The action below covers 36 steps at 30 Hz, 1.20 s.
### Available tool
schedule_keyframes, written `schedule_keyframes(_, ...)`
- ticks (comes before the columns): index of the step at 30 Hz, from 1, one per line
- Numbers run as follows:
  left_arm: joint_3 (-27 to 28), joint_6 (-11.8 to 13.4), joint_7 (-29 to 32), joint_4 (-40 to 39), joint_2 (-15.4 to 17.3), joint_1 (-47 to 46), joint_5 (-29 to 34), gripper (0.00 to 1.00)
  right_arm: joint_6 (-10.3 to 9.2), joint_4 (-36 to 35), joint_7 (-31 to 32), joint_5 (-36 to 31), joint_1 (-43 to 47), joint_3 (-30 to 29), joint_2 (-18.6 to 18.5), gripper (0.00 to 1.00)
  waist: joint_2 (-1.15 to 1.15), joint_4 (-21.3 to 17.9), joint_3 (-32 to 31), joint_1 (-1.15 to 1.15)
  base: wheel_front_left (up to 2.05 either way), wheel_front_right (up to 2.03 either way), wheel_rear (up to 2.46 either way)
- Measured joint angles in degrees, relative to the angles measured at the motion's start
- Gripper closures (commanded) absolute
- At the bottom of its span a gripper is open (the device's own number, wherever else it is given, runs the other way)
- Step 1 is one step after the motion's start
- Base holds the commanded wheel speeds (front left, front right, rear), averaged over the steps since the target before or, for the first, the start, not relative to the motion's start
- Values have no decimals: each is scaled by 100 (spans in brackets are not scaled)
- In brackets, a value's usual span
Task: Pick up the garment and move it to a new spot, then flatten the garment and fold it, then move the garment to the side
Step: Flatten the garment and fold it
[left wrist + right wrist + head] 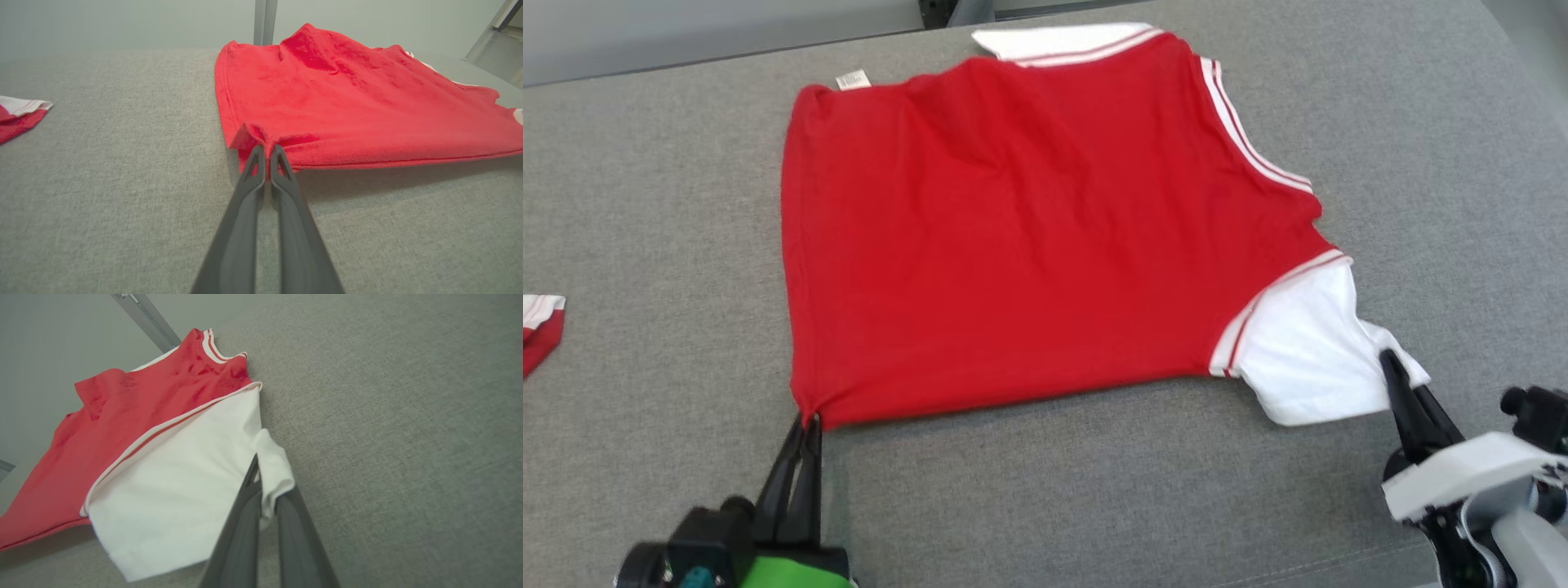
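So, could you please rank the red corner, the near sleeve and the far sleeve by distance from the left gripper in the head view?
1. The red corner: lower left, pinched in the left gripper itself.
2. The near sleeve: lower right, held by the right gripper.
3. The far sleeve: top, diagonally across the shirt.

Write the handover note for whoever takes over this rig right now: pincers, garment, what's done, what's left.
Garment: red with white sleeves, spread mostly open on the grey surface, a few wrinkles, near edge slightly lifted.
Left pincer: shut on the near-left hem corner.
Right pincer: shut on the white sleeve.
Another red-and-white cloth lies at the far left.
Done: garment gripped at two points and spread out.
Left: smooth it flat, fold it, move it aside.
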Motion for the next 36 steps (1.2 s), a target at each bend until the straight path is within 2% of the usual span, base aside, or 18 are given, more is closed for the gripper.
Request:
schedule_keyframes(3,146,75,0,-178,-350,549,115,100,3,-40,-90,129,525,-198,-65,100,0,89,-134,0,0,0,0)
schedule_keyframes(7,225,56,0,-363,-703,1144,246,100,3,-349,-141,299,1176,-434,-83,100,0,243,-244,0,0,0,0)
schedule_keyframes(11,339,-7,0,-491,-824,1359,312,100,4,-686,-165,341,1423,-589,-76,100,0,298,-318,0,0,0,0)
schedule_keyframes(14,236,-146,202,-625,-692,1277,354,100,2,-957,-32,257,1334,-589,-1,100,0,238,-336,0,0,0,0)
schedule_keyframes(17,205,-221,460,-753,-638,1066,335,100,1,-1047,125,201,1146,-560,66,100,0,219,-326,0,0,0,0)
schedule_keyframes(18,204,-316,704,-758,-554,743,292,100,1,-1070,298,111,874,-546,122,100,0,207,-289,0,0,0,0)
schedule_keyframes(22,225,-426,1243,-672,-349,110,296,100,1,-910,617,-157,232,-537,281,100,0,185,-186,0,0,0,0)
schedule_keyframes(31,208,-606,2175,-134,-268,-1123,182,100,0,70,1100,-742,-1131,-690,587,100,0,273,-8,0,0,0,0)
schedule_keyframes(36,88,-716,2457,537,-393,-1666,125,100,0,791,1324,-990,-1699,-732,757,100,0,413,49,0,0,0,0)
